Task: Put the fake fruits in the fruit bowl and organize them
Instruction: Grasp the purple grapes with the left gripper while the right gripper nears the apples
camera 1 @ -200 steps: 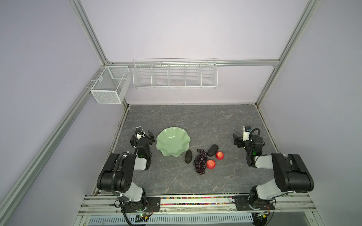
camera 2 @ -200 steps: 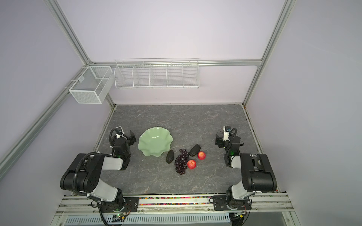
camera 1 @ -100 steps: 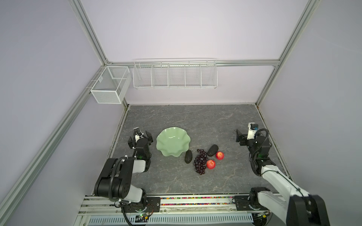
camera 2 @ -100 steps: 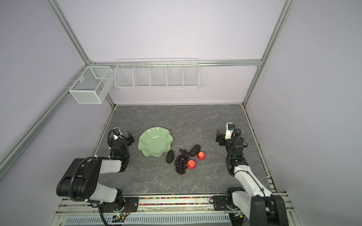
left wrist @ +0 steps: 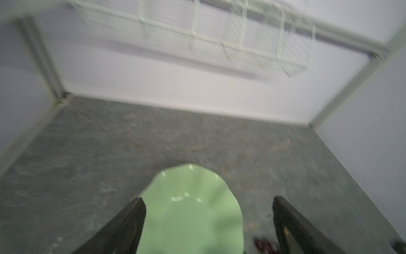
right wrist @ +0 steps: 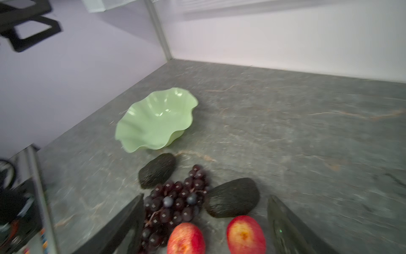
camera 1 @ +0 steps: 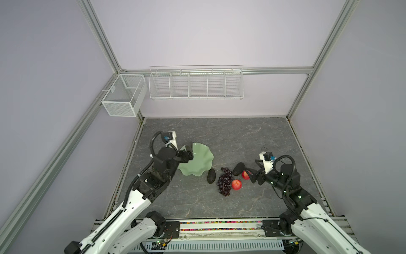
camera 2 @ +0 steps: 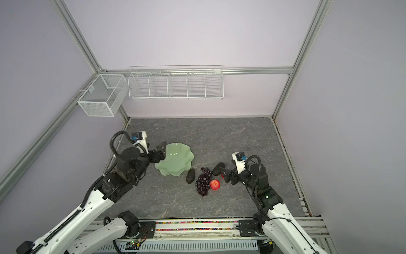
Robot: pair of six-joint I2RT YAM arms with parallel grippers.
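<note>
Lying nearest on the grey surface [camera 1: 241, 136] was a grape bunch [camera 1: 224, 181], one apple [camera 1: 236, 184] just beside it at 3 o'clock. The right fingers [right wrist: 123, 226], spread wide and gripping nothing, hung just beside a second apple [camera 1: 245, 174] at 2 o'clock. One avocado [camera 1: 211, 176] lay at 10 o'clock, another avocado [camera 1: 239, 168] at 1. Farther off at 10 o'clock sat the mint-green bowl [camera 1: 206, 162], the left fingers [left wrist: 125, 226] parted, holding nothing, above its rim.

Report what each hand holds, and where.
Nothing is held. The left hand is open near the fruit bowl; the right hand is open beside the two apples.
</note>
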